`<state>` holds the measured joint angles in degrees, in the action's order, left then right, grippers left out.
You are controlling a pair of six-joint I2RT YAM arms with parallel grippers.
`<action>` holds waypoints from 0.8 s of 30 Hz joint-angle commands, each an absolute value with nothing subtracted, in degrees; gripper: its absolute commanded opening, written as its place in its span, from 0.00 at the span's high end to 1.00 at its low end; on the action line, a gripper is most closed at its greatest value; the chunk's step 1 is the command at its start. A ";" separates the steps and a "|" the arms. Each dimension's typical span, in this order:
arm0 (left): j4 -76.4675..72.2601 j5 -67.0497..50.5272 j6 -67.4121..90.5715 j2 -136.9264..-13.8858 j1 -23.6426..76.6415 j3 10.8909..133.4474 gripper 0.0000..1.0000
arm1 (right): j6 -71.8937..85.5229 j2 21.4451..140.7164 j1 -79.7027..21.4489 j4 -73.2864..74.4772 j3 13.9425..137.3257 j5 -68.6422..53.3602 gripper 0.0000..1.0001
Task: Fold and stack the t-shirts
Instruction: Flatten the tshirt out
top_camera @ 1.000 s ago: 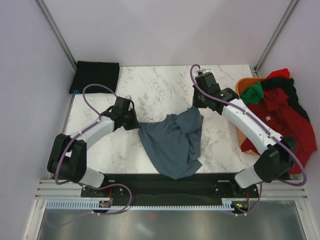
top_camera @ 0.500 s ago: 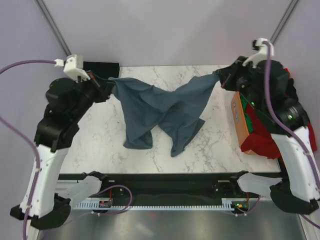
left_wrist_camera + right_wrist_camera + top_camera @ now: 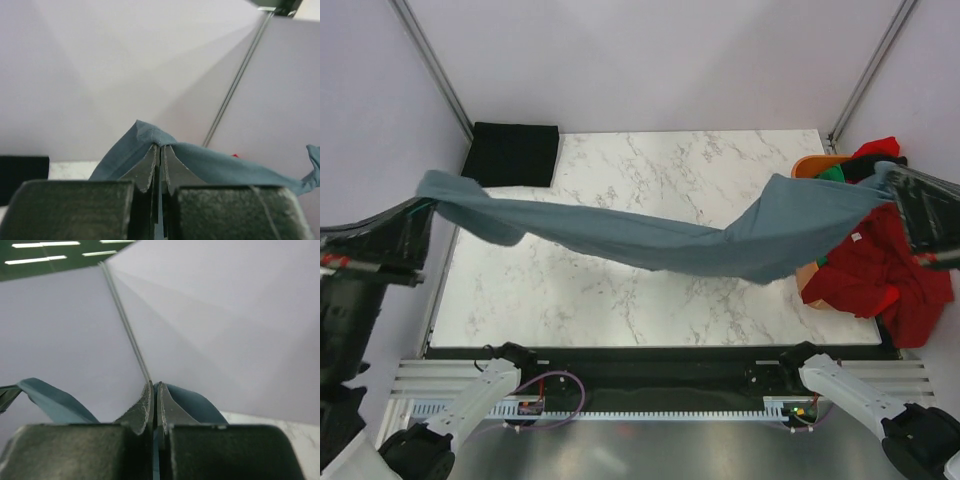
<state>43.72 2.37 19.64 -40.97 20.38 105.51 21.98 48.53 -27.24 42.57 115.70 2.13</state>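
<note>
A grey-blue t-shirt (image 3: 660, 240) hangs stretched in the air across the whole marble table (image 3: 620, 300), sagging in the middle. My left gripper (image 3: 425, 195) is shut on its left end, high at the left edge; the wrist view shows the cloth (image 3: 215, 165) pinched at the fingertips (image 3: 161, 147). My right gripper (image 3: 890, 185) is shut on its right end, high at the right edge; the cloth (image 3: 192, 400) shows between its tips (image 3: 155, 386). A folded black t-shirt (image 3: 512, 153) lies at the back left corner.
An orange basket (image 3: 810, 168) at the back right holds a heap of red, green and black clothes (image 3: 880, 250) that spills over the table's right edge. Grey walls with metal posts close in the back and sides.
Both arms have risen and swung far apart, lifting the grey-blue shirt off the table and pulling it from a bunched heap into a long taut span.
</note>
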 commanded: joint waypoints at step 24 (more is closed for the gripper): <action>38.85 25.64 6.77 -52.96 20.57 96.18 0.94 | 13.19 69.50 -25.58 25.93 114.27 4.29 1.00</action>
